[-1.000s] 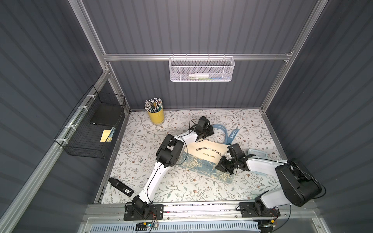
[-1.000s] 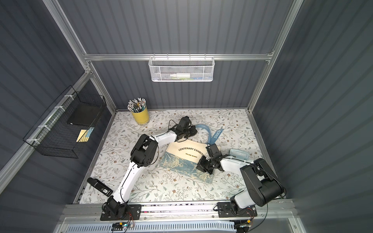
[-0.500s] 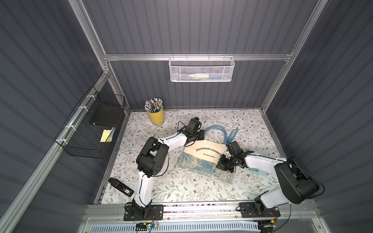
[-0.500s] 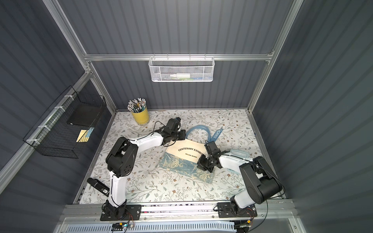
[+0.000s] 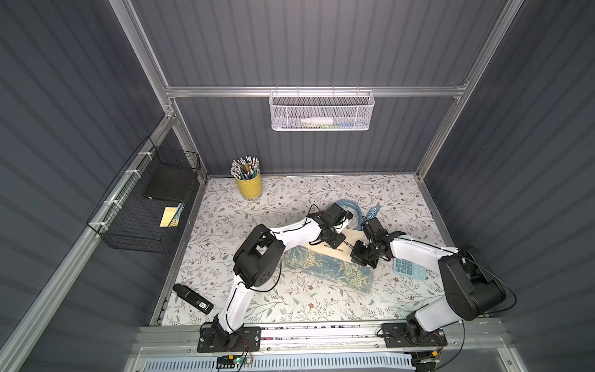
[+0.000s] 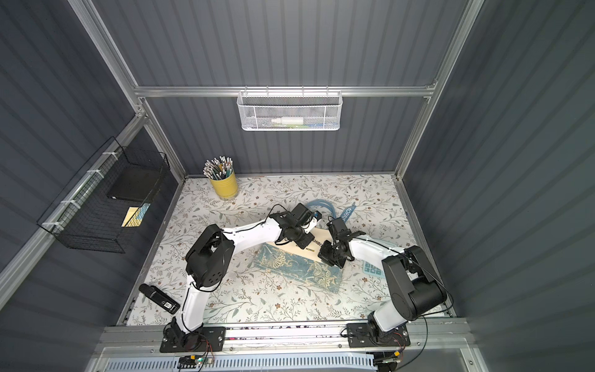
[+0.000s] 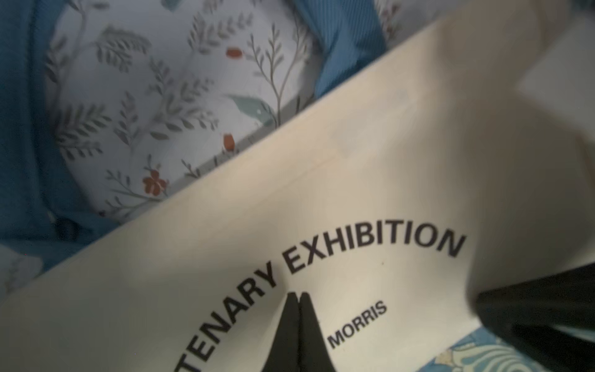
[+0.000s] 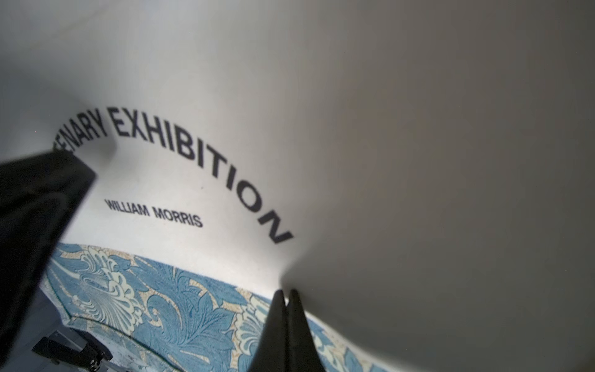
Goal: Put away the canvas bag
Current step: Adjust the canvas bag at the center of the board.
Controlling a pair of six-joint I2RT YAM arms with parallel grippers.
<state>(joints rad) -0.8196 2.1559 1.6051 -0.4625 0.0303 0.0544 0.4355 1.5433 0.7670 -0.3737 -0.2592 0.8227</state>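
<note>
- Nearest the arm bases, a black stapler-like tool (image 5: pixel 192 294) is lying at the left edge of the floral-patterned table (image 5: pixel 289 309), well apart from the work.
- Further in, the canvas bag (image 5: pixel 328 269) is lying mid-table, with its blue-and-gold floral band facing the bases and its cream lettered panel beyond.
- A pale blue calculator (image 5: pixel 409 269) is sitting just beside the bag's right end, partly under the right arm.
- The right hand (image 8: pixel 285 291) is working where cream cloth meets floral band. Its fingertips are pressed together and appear to be pinching a fold, since the cloth is puckering and rising from the tips.
- The left hand (image 7: pixel 297 294) is resting on or just above the lettering, fingertips pressed together with nothing visible between them.
- Beyond the hands, the bag's light-blue handles (image 5: pixel 349 206) are trailing loose on the table.
- The bag is probably being folded smaller. Doing this well is likely calling for the left hand to pin the panel while the right carries its fold over evenly, tucking the handles in and sparing the calculator.
- Farthest off, a yellow pencil cup (image 5: pixel 248 188), a black wire basket (image 5: pixel 145 222) on the left wall and a white mesh basket (image 5: pixel 322 111) on the back wall are waiting. Which one is taking the bag is unclear.
</note>
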